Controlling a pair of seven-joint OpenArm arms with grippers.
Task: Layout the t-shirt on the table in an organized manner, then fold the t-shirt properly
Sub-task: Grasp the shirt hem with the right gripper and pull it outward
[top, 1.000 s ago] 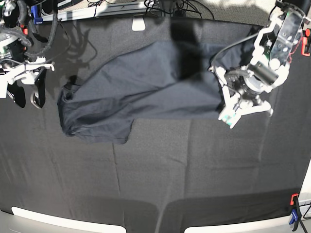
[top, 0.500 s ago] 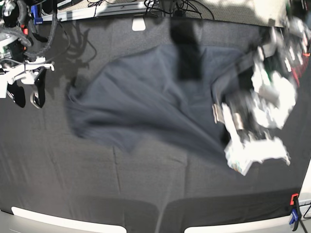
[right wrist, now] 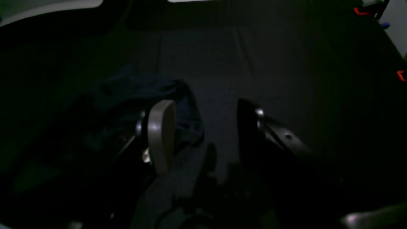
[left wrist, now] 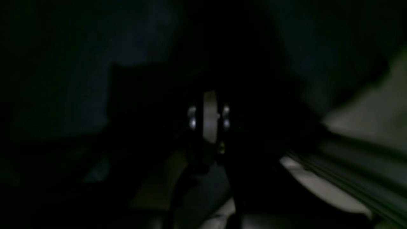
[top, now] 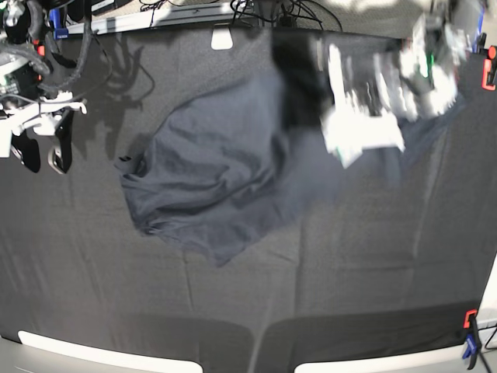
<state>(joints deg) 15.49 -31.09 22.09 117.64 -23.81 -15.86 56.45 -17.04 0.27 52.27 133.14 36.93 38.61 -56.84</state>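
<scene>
The dark navy-grey t-shirt (top: 217, 171) lies crumpled on the black table (top: 326, 295), left of centre, with one part stretched up to the right. My left gripper (top: 353, 148) is a motion blur at the far right above the table, and the shirt's edge runs up to it. In the left wrist view its fingers (left wrist: 210, 117) are pressed together with dark cloth all around. My right gripper (top: 45, 155) hangs open and empty at the far left, apart from the shirt. In the right wrist view it (right wrist: 203, 133) is part open, with a shirt bunch (right wrist: 143, 92) to its left.
A red and blue clamp (top: 470, 342) sits at the table's near right corner and a red one (top: 489, 70) at the far right edge. A white piece (top: 221, 37) sits on the far rim, with cables behind. The pale rim (top: 93, 350) runs along the front.
My left arm swung down toward the front, then up and back toward the far right, pulling the t-shirt. The shirt's left end shifted right and bunched. The right arm stayed still.
</scene>
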